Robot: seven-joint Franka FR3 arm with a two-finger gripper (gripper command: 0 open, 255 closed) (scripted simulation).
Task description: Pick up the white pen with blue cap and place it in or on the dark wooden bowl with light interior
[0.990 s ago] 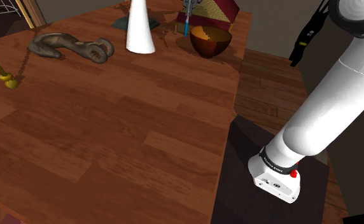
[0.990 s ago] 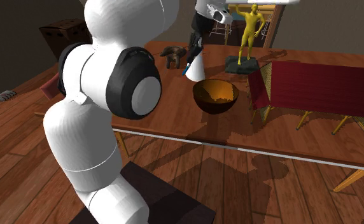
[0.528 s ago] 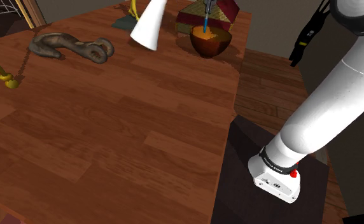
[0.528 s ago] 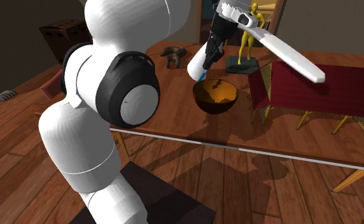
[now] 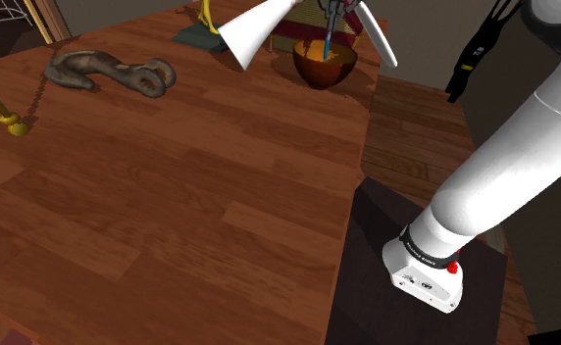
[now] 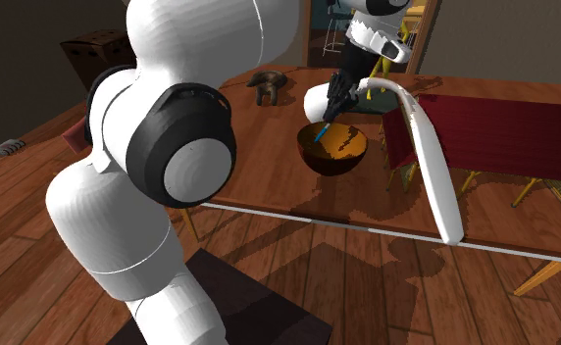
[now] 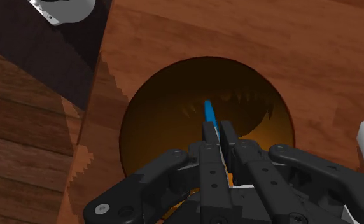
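The all-black two-finger gripper (image 7: pixel 219 131) is clamped on a slim pen (image 7: pixel 208 113), of which the blue end pokes out past the fingertips. It hangs right over the round wooden bowl (image 7: pixel 155 108), dark brown outside and orange-brown inside, and the blue end points down into the hollow. In the shoulder view the gripper (image 5: pixel 331 24) hangs above the bowl (image 5: pixel 318 74) at the far end of the reddish-brown plank table (image 5: pixel 171 196), with the pen (image 5: pixel 327 45) reaching below the rim. The second exterior view has the pen (image 6: pixel 321 135) slanted inside the bowl (image 6: pixel 333 163), under the gripper (image 6: pixel 333 106); whether its tip touches the bowl's floor I cannot tell.

A white cone (image 5: pixel 254 34) leans steeply just beside the bowl on the shoulder view's left, and a long white curved piece (image 5: pixel 378 35) slants on the bowl's other side. In the second exterior view that piece (image 6: pixel 431 167) sweeps down past the table's edge. A grey hook-shaped metal piece (image 5: pixel 112 71) lies well apart from the bowl, towards the shoulder view's left, and a yellow rod with a knobbed end reaches in from the left edge. The white arm (image 5: pixel 509 167) rises from its dark box stand (image 5: pixel 367 294) at lower right
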